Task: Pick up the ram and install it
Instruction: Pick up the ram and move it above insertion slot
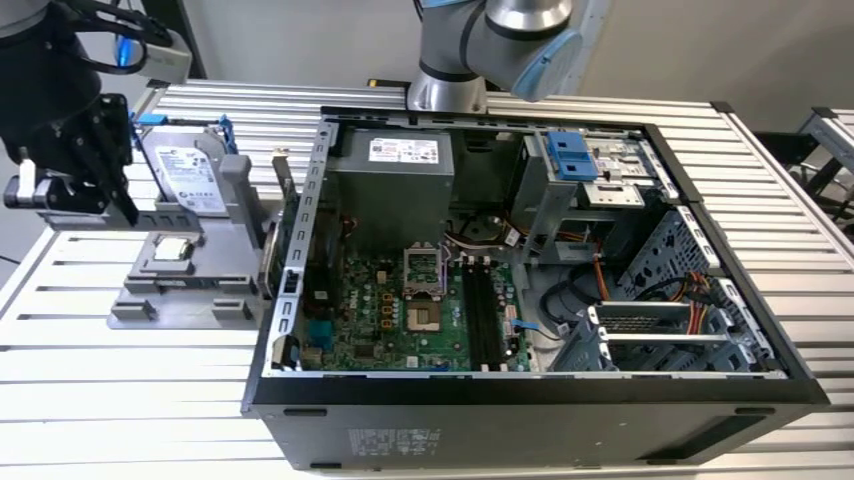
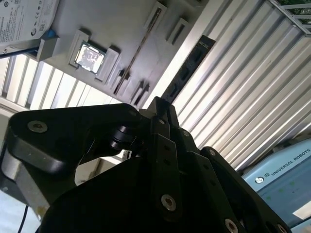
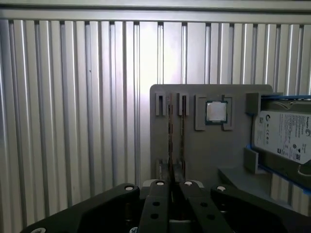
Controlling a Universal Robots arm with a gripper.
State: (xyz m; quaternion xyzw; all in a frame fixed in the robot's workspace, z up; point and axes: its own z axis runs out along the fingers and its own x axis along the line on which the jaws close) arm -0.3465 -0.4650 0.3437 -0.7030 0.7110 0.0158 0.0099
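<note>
One ram [image 3: 170, 131] stands on edge in a narrow slot of the grey fixture [image 3: 214, 160], so in both wrist views it shows as little more than a thin dark line. The fixture lies on the slatted metal surface [image 3: 73, 121], at the exterior view's left of the open computer case [image 1: 534, 395]. In the next pocket along sits the square processor chip [image 3: 215, 111], and past that the hard drive [image 3: 284, 136] with its blue handles. I judge the ram to be light and stiff but delicate: a thin board whose chips and contact edge should not be squeezed or scraped, and which would suffer if twisted in its slot. As it stands, the exposed long upper edge is the part on offer, so the sensible hold is across its thin faces near the middle of its length, lifting straight out. The hand [image 3: 172, 184] hovers above the fixture, gripping another ram stick. Its fingers [image 3: 159, 194] look drawn close together with a ram stick held between them. In the first wrist view the held ram's line runs straight into the narrow gap between them.
</note>
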